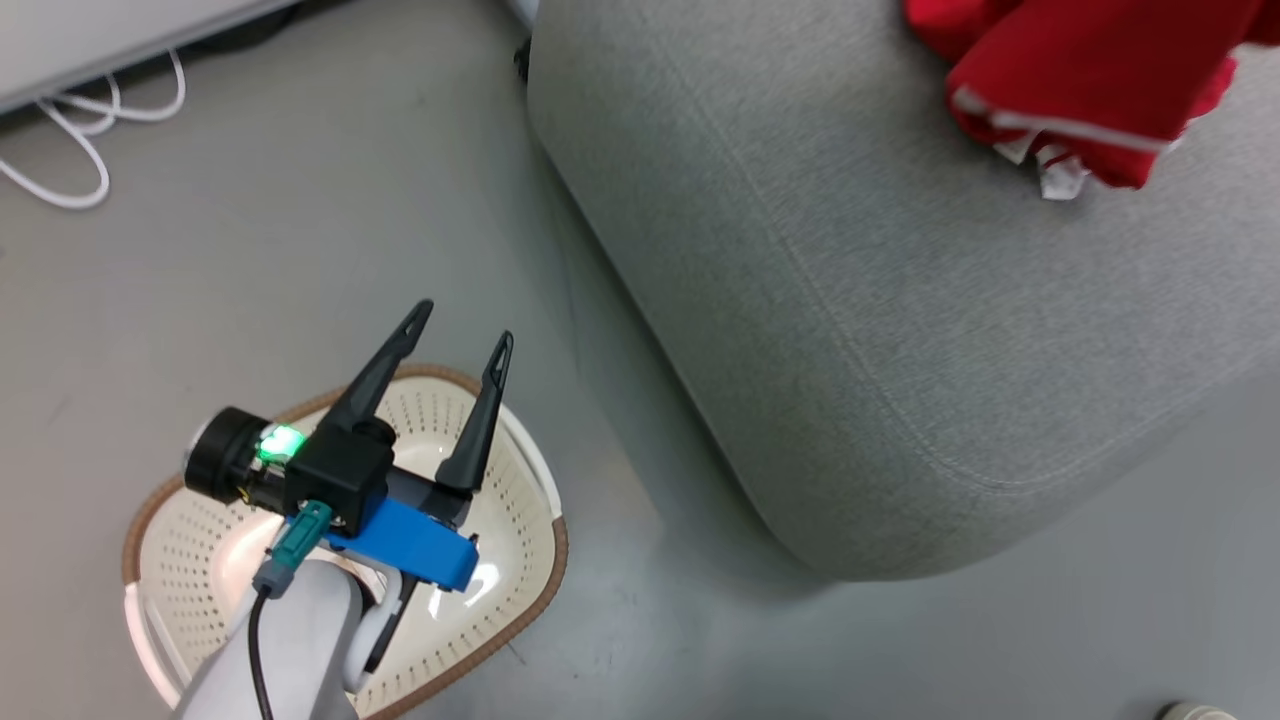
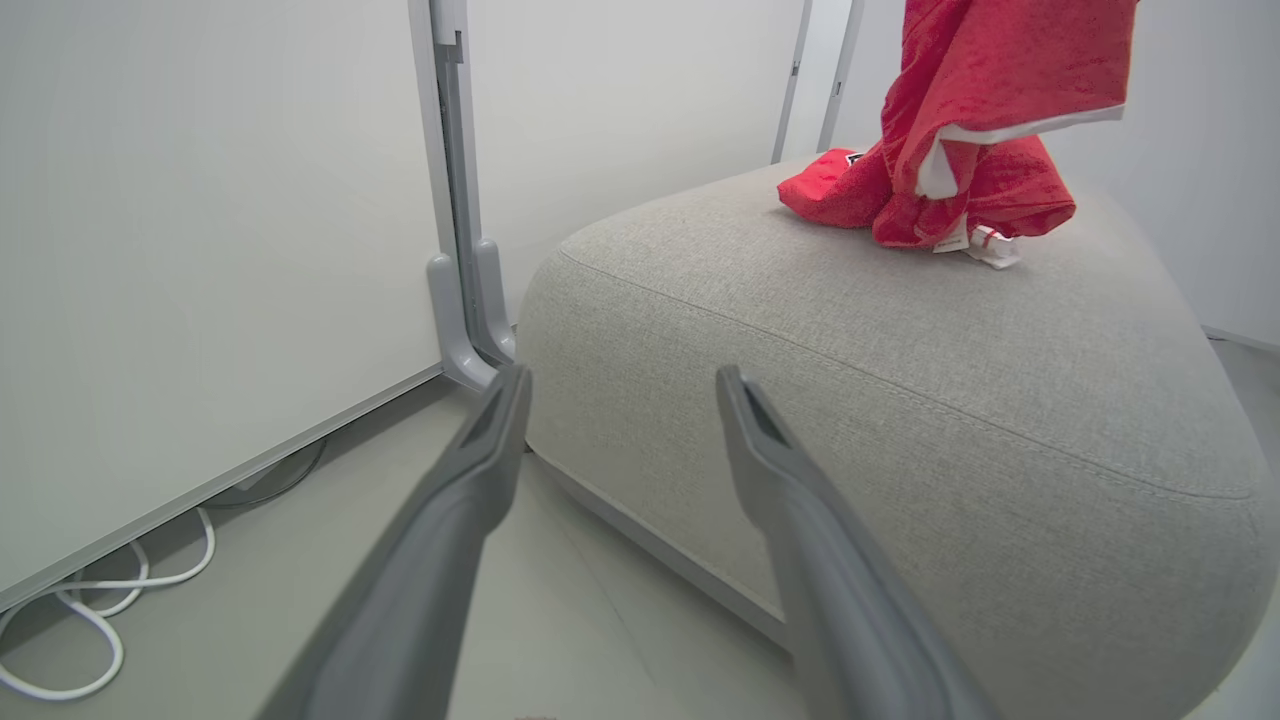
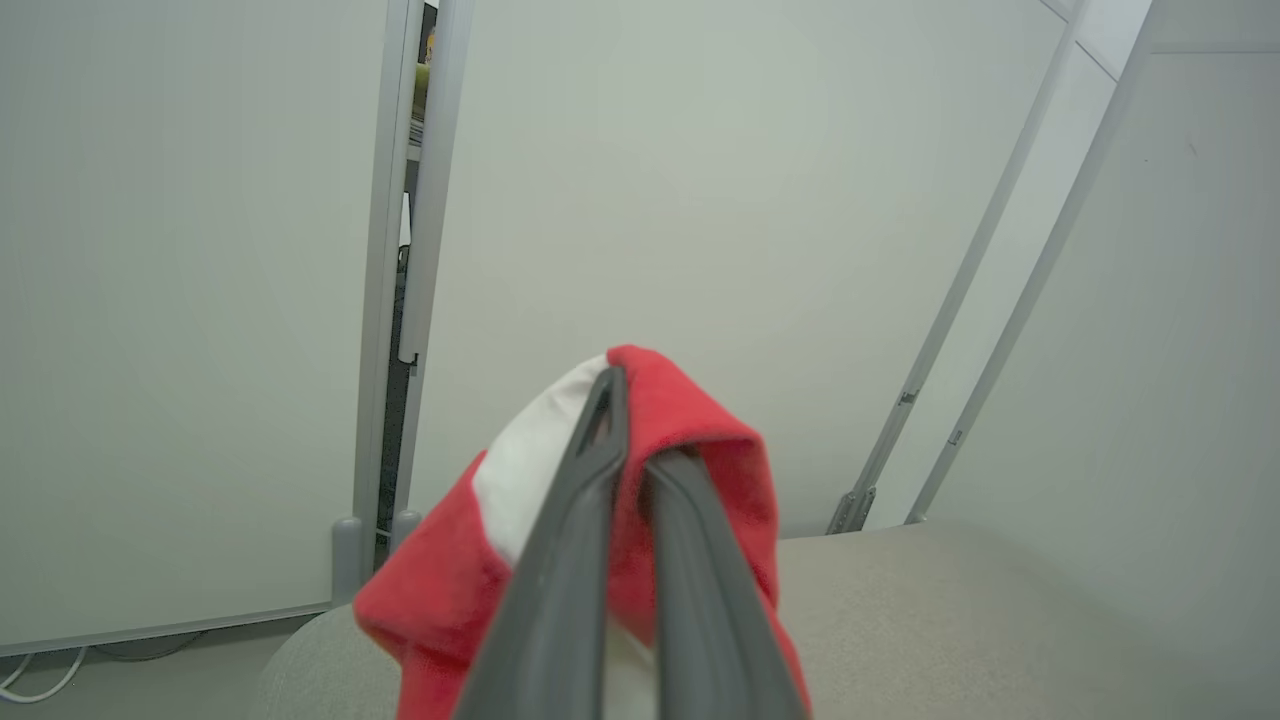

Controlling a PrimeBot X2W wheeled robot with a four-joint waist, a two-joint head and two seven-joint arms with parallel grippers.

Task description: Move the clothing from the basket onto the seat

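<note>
The grey seat (image 1: pixel 900 300) fills the right of the head view, with red clothing (image 1: pixel 1080 80) at its far right corner. In the left wrist view the clothing (image 2: pixel 960 130) hangs down from above, its lower end on the seat (image 2: pixel 900 400). My right gripper (image 3: pixel 640 420) is shut on a red fold with a white band (image 3: pixel 690 440). The cream basket (image 1: pixel 520 560) stands on the floor at lower left. My left gripper (image 1: pixel 465 325) hovers over it, open and holding nothing; the same gripper (image 2: pixel 620 385) points at the seat.
White cables (image 1: pixel 80 130) lie on the grey floor at the far left, below a white wall panel (image 2: pixel 200 250). A grey panel foot (image 2: pixel 465 300) stands by the seat's corner. Open floor (image 1: pixel 300 230) lies between basket and seat.
</note>
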